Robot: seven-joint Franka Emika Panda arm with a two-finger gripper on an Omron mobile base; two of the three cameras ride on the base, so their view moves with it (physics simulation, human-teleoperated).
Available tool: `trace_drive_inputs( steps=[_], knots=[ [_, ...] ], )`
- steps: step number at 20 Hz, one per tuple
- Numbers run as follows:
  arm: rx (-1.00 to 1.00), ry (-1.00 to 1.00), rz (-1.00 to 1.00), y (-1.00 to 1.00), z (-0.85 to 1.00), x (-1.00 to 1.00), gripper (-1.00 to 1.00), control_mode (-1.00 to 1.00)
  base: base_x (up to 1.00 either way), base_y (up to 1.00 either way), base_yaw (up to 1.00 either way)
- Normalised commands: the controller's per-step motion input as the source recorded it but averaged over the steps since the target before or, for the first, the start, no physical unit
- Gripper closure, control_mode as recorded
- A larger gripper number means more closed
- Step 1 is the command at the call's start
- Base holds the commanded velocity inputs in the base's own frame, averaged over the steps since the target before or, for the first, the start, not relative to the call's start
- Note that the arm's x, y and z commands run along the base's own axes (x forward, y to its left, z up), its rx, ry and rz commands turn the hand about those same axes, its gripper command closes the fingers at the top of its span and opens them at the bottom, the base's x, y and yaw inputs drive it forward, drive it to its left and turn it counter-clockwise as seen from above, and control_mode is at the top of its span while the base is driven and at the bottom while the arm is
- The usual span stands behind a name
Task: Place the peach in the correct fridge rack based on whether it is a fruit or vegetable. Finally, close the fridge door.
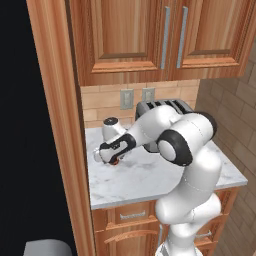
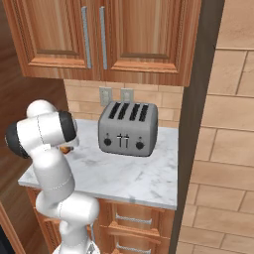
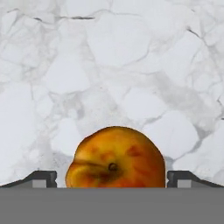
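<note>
The peach, orange with a reddish blush, lies on the white marble counter. My gripper hangs right over it, open, with one fingertip on each side of the fruit and a gap between each tip and the fruit's skin. From the left base view the gripper is low over the counter's left part, and a sliver of the peach shows under the hand. In the right base view a bit of the peach peeks out behind the arm. The fridge rack is out of view.
A grey four-slot toaster stands at the back of the counter, to the right of the hand. Wooden wall cabinets hang above. A tall wooden panel borders the counter's left side.
</note>
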Motion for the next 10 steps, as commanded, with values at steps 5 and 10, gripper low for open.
trace_drive_inputs(
  steps=[5,10],
  knots=[
    [0.00,0.01,0.00,-0.01,-0.35,0.01,1.00,-1.00,0.00,0.00,0.00],
    [0.00,0.00,0.00,-0.13,-0.33,-0.35,1.00,-1.00,0.00,0.00,0.00]
  ],
)
